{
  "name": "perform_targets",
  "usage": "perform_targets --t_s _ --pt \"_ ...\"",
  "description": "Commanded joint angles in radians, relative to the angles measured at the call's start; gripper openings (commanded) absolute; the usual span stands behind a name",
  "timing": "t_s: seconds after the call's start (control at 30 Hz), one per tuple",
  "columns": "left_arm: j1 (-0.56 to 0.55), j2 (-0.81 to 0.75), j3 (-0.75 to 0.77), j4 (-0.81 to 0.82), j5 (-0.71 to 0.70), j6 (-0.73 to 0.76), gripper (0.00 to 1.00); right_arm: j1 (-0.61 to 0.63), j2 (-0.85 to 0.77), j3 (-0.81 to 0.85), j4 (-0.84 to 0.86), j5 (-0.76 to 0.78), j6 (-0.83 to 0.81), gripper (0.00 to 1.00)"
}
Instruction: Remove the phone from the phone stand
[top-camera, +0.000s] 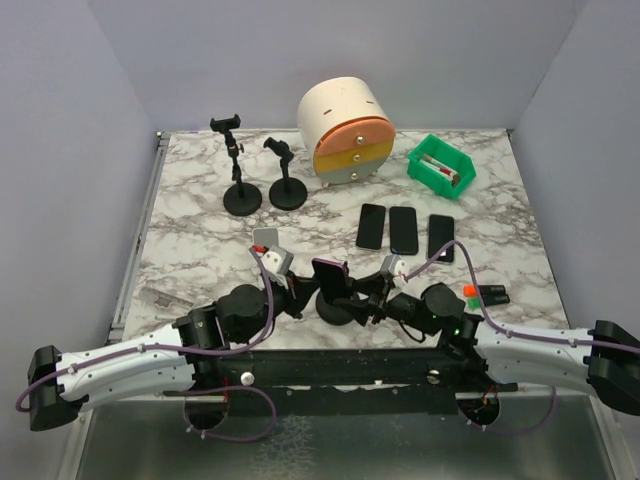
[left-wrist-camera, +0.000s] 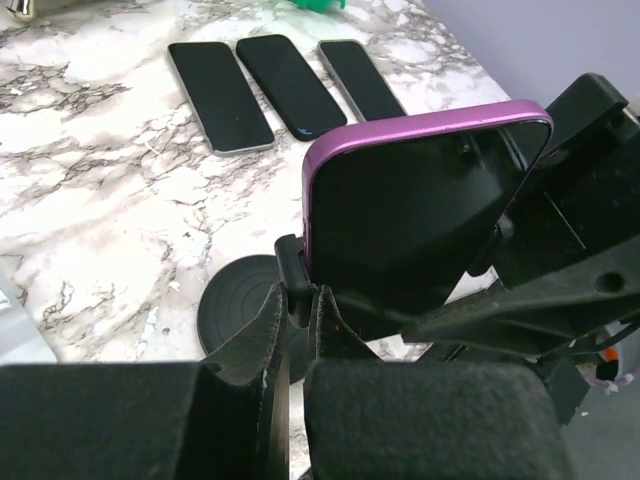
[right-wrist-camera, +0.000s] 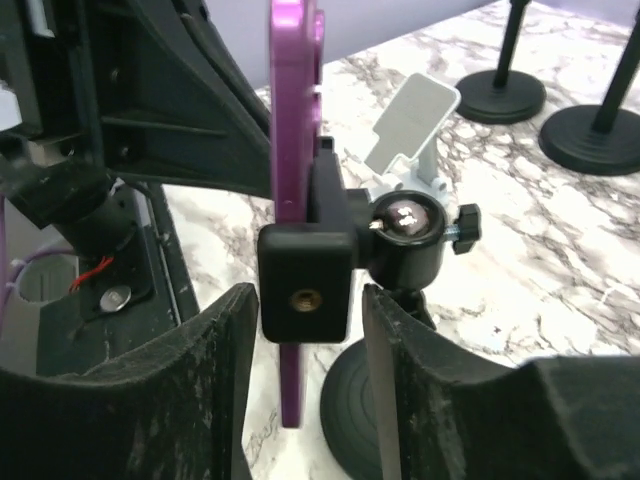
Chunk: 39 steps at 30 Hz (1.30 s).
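Jaws over marbled table, lilac walls.

I am wearing white shells along my left arm and right arm, with black joints and black blocks capping the outer ends. A purple cable is looping off each arm. My left gripper is showing broad black fingers with a felt-like grain. My right gripper is showing black ones scuffed with pale dust.
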Motion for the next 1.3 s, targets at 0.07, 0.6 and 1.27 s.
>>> perform_targets --t_s 0.07,0.6,1.27 --pt "-0.011 0.019 0.045 0.078 0.037 0.002 0.0 0.0 -0.078 0.023 -0.045 0.009 -0.036 0.57" --pt "-0.011 -0.037 0.044 0.059 0.027 0.037 0.0 0.0 -0.369 0.206 -0.469 0.084 -0.027 0.73" --pt "-0.011 -0.033 0.046 0.077 0.041 0.036 0.0 0.0 0.053 0.617 -0.821 -0.017 -0.022 0.77"
